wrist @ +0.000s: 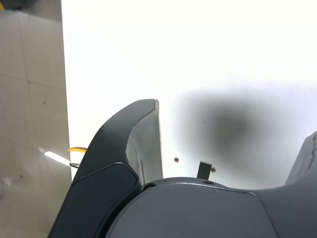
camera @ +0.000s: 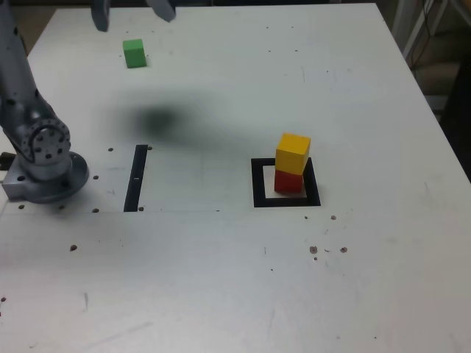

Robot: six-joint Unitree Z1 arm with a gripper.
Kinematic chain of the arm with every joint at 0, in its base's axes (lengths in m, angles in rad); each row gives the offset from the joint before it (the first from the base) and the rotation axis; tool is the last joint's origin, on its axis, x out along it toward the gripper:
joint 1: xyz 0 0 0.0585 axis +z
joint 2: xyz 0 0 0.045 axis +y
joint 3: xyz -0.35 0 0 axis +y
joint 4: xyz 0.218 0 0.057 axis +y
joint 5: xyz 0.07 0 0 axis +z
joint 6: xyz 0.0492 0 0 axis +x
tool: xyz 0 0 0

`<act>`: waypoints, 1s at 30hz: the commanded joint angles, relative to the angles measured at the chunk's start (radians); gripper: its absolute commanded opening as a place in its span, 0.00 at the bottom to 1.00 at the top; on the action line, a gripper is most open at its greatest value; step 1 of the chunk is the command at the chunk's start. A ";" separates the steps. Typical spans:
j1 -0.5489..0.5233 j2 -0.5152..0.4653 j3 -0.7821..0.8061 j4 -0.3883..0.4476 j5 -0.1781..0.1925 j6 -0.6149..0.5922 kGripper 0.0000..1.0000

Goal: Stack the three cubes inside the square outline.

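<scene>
A yellow cube (camera: 293,151) sits on a red cube (camera: 288,181), and this small stack stands inside the black square outline (camera: 259,184) right of centre in the exterior view. The green cube (camera: 134,53) rests alone on the table at the far left. My gripper (camera: 132,18) hangs above the table on the near side of the green cube, open, with nothing between its fingers. In the wrist view the gripper (wrist: 235,119) shows two wide-apart jaws over bare white table and its own shadow. No cube appears in that view.
A thin black strip (camera: 136,176) lies on the white table (camera: 221,279) near the arm's base (camera: 44,165) at the exterior view's left; its end shows in the wrist view (wrist: 204,168). The table edge and floor (wrist: 29,99) show beside one jaw.
</scene>
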 commanded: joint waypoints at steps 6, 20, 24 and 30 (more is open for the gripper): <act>0.133 0.070 -0.014 -0.062 0.002 0.075 0.99; 0.332 0.231 -0.075 -0.149 0.002 0.193 0.99; 0.360 0.262 -0.070 -0.182 0.002 0.213 0.99; 0.395 0.310 -0.061 -0.213 -0.004 0.220 0.99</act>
